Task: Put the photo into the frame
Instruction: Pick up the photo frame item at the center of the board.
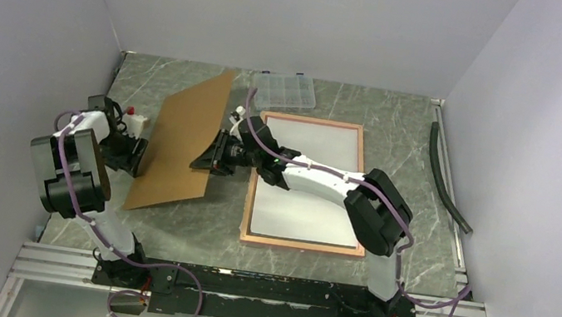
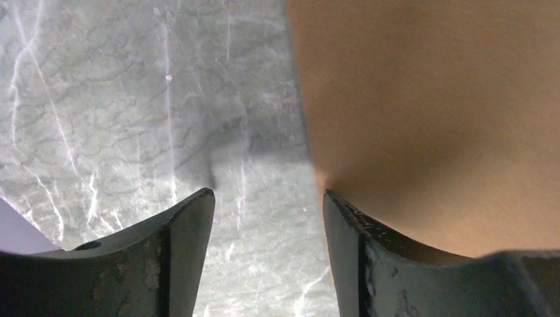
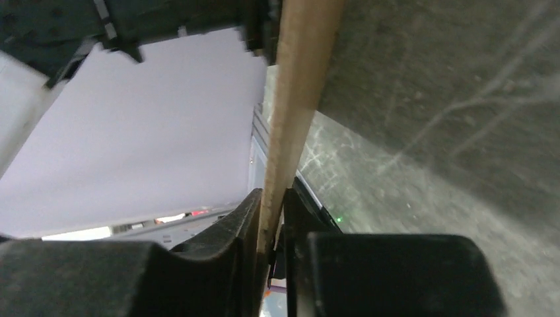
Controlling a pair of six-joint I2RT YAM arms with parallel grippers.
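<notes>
Pale walls enclose a grey-green marble table [image 1: 167, 226], and most of its right half is taken up by the frame [image 1: 302, 246]. It lies flat with its pink border showing around a white sheet [image 1: 294, 215]. The photo's sea and mountains show in no view. The white sheet may be its blank back, face down in the frame, but that cannot be told from here.

Left of the frame, the brown backing board [image 1: 180, 139] stands tilted on its edge, leaning toward the frame. The right gripper [image 3: 272, 198] has its jaws pinched onto the thin right edge of the board, and its forearm reaches low across the frame. The left gripper [image 2: 267, 198] sits at the board's other side with its fingers parted and only marble between them, so it holds nothing.

The main hazard is that a large, stiff board hangs from one narrow pinch at its rim.
- It could pivot in the jaws or slip out, then drop onto the pane or scuff the white sheet.
- A careless closing or nudge from the open left fingers could push it over.
- Swinging the board toward the frame could sweep its far corner into the clear compartment box [image 1: 284, 90] behind.
- If the white sheet is not the photo, seating the board would close the frame without it.
</notes>
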